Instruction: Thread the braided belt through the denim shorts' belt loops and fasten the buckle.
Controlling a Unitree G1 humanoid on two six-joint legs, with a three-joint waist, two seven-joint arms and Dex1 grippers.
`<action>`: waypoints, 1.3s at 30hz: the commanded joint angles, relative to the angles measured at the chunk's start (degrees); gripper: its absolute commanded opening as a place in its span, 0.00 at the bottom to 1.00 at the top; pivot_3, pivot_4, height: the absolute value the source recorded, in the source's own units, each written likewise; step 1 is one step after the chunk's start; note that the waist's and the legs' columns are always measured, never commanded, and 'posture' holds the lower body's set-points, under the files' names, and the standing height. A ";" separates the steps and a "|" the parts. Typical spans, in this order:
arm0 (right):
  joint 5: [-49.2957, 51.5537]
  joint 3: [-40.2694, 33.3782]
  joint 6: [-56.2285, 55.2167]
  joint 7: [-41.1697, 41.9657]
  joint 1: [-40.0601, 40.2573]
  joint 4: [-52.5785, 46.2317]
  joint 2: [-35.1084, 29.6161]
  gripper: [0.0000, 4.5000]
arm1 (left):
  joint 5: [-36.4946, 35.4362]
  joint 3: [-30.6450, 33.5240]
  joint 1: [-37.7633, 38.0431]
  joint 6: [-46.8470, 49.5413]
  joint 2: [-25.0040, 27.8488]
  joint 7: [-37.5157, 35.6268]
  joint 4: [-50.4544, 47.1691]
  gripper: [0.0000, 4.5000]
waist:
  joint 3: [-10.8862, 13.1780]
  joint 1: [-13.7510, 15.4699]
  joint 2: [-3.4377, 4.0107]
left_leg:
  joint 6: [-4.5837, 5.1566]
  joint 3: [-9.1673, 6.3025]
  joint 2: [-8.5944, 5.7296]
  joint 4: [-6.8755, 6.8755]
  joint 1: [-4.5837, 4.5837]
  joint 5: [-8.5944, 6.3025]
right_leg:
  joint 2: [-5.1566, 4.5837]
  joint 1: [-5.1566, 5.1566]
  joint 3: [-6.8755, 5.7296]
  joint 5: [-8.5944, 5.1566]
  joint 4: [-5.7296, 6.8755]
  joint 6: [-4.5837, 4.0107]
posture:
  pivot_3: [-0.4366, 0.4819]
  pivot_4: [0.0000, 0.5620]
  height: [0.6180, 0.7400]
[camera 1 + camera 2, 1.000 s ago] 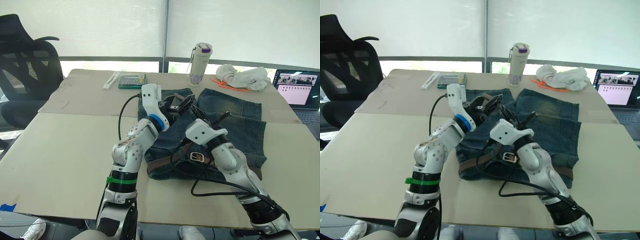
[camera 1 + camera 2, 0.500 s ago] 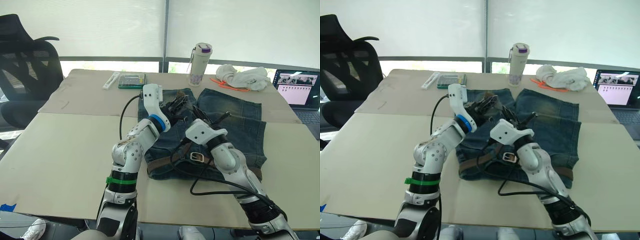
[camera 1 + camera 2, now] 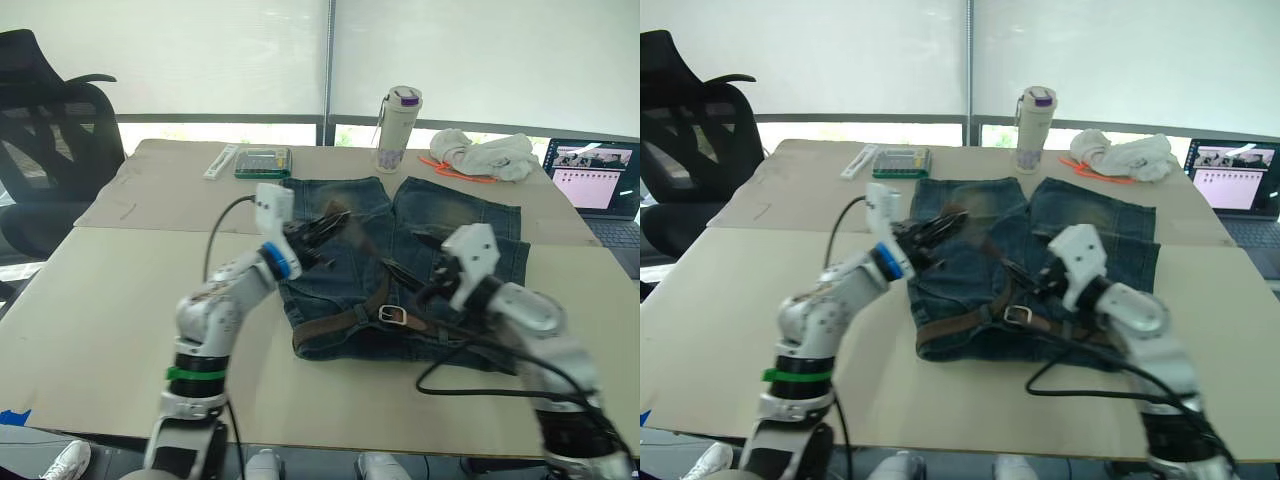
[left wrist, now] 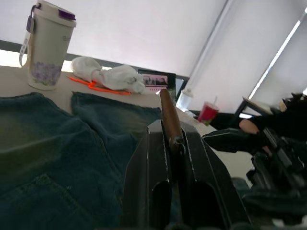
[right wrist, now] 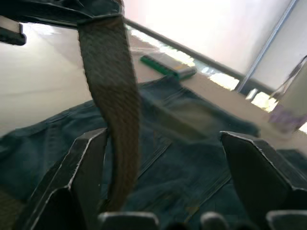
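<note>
Belt (image 3: 345, 318) lies across the waistband end of the shorts (image 3: 460, 235), which are spread flat mid-bench with the legs pointing toward the tumbler (image 3: 398, 115). Buckle (image 3: 392, 315) rests on the denim near the waistband middle. From the buckle the strap rises slanting over the shorts to the left gripper (image 3: 335, 222); in the left wrist view the brown tip (image 4: 169, 115) sticks out between jaws clamped tight on it. Strap hangs free in the air between grip and shorts, as the right wrist view shows (image 5: 111, 86).

Right gripper (image 3: 408, 276) hovers over the shorts, beside the raised strap, jaws spread wide, holding nothing.

Beyond the shorts on the bench (image 3: 120, 290): tumbler, white cloth (image 3: 480, 152), green box (image 3: 262, 161). Laptop (image 3: 592, 182) is past the shorts' right leg.
</note>
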 commanded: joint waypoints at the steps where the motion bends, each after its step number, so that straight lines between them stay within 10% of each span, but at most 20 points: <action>1: 6.81 -1.17 6.60 4.54 0.80 -2.68 -2.58 0.86 | 0.23 0.46 0.65 -2.36 4.22 -5.64 -2.07 0.00 | 0.00 0.12 0.00 | 0.00 0.01 0.00 0.01 0.01 0.00 | 0.01 0.01 -0.01 0.00 0.00 0.00 | 0.48 0.27 0.98; 16: -2.53 4.94 1.22 6.49 3.81 2.59 -5.11 0.86 | -6.87 8.39 11.42 1.30 17.55 -14.39 -5.08 0.00 | 0.00 0.13 0.00 | 0.00 0.07 0.03 0.03 0.01 0.00 | 0.01 -0.02 0.02 0.00 -0.01 0.01 | 0.48 0.27 0.98; 39: 2.29 8.53 9.70 -4.19 -9.63 -6.12 9.52 0.86 | -2.59 5.25 7.08 -2.26 11.19 -8.91 -3.96 0.00 | 0.01 0.34 -0.04 | -0.01 0.04 0.04 0.04 -0.02 0.00 | 0.01 -0.03 -0.02 0.01 0.00 -0.01 | 0.48 0.27 0.98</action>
